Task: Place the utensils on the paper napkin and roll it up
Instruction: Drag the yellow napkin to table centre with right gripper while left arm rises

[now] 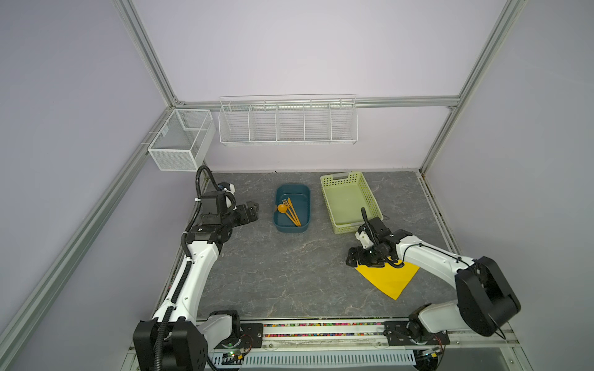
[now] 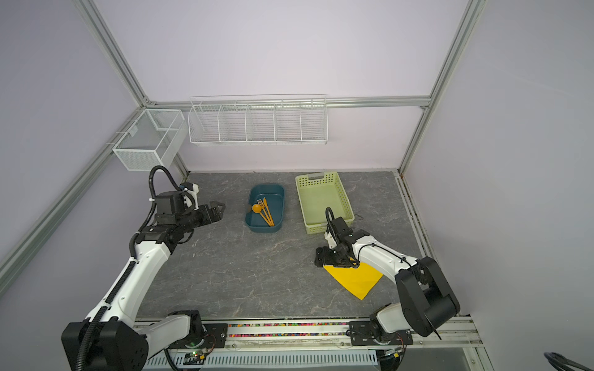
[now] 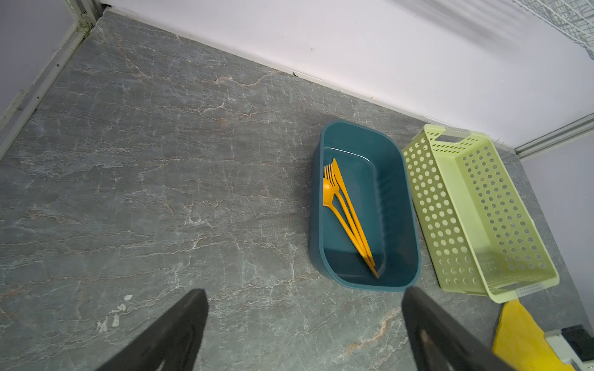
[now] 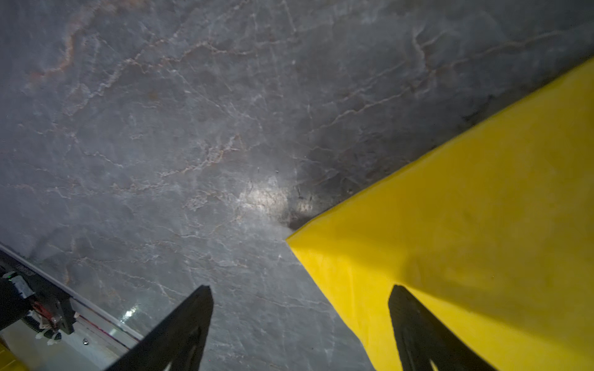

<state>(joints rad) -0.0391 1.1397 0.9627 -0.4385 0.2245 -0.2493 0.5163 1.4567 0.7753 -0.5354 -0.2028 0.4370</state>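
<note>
R jaws apart: 1 over napkin (image 4: 466, 225), other off it.

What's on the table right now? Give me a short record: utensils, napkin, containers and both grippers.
utensils: spoon, fork and knife lying together in the tub
napkin: unrolled on the table, front right, no utensils on it
basket: empty, right of the tub
left gripper: open, empty, left of the tub
right gripper: open, empty, over a corner of the napkin
progress: utensils not yet on the napkin
</note>
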